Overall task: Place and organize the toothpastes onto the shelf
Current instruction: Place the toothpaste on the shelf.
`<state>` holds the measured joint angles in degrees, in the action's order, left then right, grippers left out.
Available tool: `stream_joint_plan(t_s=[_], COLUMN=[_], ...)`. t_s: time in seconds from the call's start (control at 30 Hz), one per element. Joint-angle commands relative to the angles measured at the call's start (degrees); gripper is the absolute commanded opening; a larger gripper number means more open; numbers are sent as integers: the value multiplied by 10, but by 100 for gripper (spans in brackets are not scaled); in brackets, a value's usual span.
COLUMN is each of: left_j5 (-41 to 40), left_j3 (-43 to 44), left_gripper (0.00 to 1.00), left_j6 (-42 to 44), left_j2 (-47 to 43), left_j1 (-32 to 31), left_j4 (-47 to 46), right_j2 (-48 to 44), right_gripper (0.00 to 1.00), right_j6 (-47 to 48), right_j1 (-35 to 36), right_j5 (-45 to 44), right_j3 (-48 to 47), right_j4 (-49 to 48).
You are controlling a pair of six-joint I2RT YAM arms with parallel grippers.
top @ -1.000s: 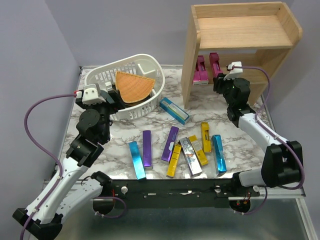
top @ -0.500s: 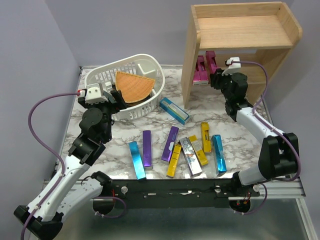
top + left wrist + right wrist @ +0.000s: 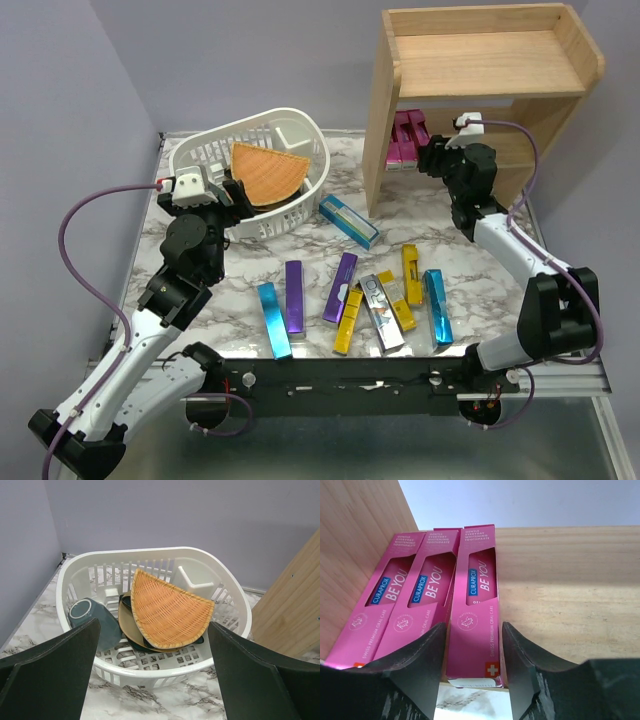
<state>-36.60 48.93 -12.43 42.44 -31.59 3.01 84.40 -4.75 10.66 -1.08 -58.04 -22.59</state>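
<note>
Nearest the arm bases, eight toothpaste cartons lie flat in a loose row on the marble table [image 3: 450, 225]. From left to right they are:

- a blue carton [image 3: 272, 320]
- a purple carton [image 3: 294, 296]
- a second purple carton [image 3: 340, 286]
- a yellow carton [image 3: 348, 322]
- a silver carton [image 3: 381, 314]
- a second yellow carton [image 3: 403, 312], touching the silver one
- a third yellow carton [image 3: 411, 270], slightly farther back
- a second blue carton [image 3: 437, 306]

Farther back, a blue-silver carton [image 3: 349, 220] lies diagonally, just beside the right side of the white basket [image 3: 200, 150].

The left gripper [image 3: 153, 622] hovers at the near side of that basket. Its jaws are spread wide and nothing is between them. The basket holds an orange woven wedge [image 3: 167, 610], a dark cup [image 3: 87, 617] and a tan plate [image 3: 127, 627].

At the far right stands the wooden shelf [image 3: 480, 60]. Three pink cartons lie side by side on its lower tier [image 3: 560, 590], against the left side panel:

- the left pink carton [image 3: 377, 615]
- the middle pink carton [image 3: 422, 605]
- the right pink carton [image 3: 477, 600]

The right gripper [image 3: 473, 626] sits at the near edge of this tier, with one finger on each side of the right pink carton. That carton rests on the wood. It cannot be told whether the pads press the carton or stand just clear of it.
</note>
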Motion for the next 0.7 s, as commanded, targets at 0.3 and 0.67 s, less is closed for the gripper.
stream_joint_plan(t_s=[0.3,0.67], left_j5=[6,11], left_j3=[-6,-8], left_gripper=[99,99], left_j6=[8,12], left_j2=[1,10], left_j1=[2,2], left_j4=[-14,-16], right_j2=[-72,-31], right_gripper=[61,61], right_j6=[-96,-243], right_j1=[-15,-73], right_j5=[-12,61], right_j3=[-5,-19], right_j4=[18,18])
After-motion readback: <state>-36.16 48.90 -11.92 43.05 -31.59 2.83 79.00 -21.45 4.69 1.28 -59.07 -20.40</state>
